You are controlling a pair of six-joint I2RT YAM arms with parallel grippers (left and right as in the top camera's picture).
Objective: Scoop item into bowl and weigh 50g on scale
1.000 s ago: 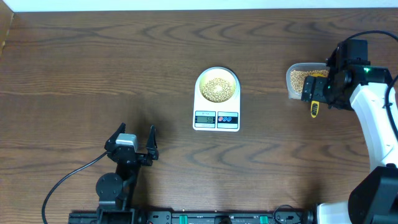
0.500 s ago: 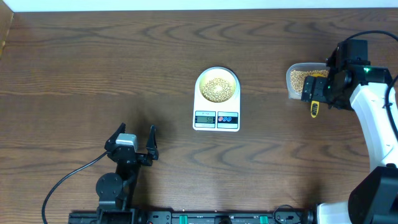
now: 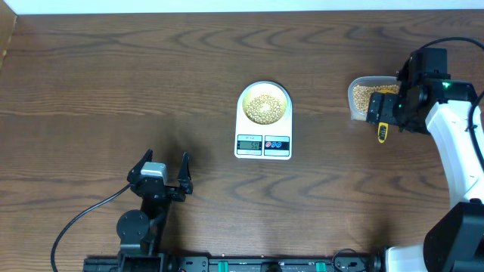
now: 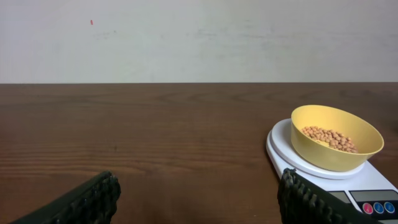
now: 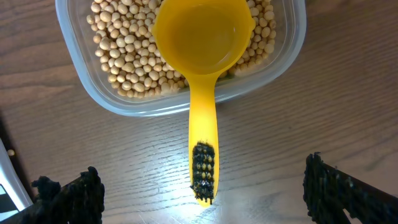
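The pale yellow bowl (image 3: 264,106) holds beige beans (image 3: 264,108) and stands on the white scale (image 3: 263,140) at the table's middle; bowl (image 4: 336,138) and scale (image 4: 311,165) also show in the left wrist view. A clear tub (image 3: 361,97) of beans (image 5: 124,56) sits at the right. A bright yellow scoop (image 5: 202,43) rests with its empty cup in the tub and its handle sticking out over the rim. My right gripper (image 5: 202,193) is open above the scoop's handle, not touching it. My left gripper (image 3: 160,174) is open and empty near the front left.
The tub's rim (image 5: 205,99) lies just beyond the right fingers. The table's far edge meets a pale wall (image 4: 199,37). Cables and the arm bases run along the front edge (image 3: 227,263).
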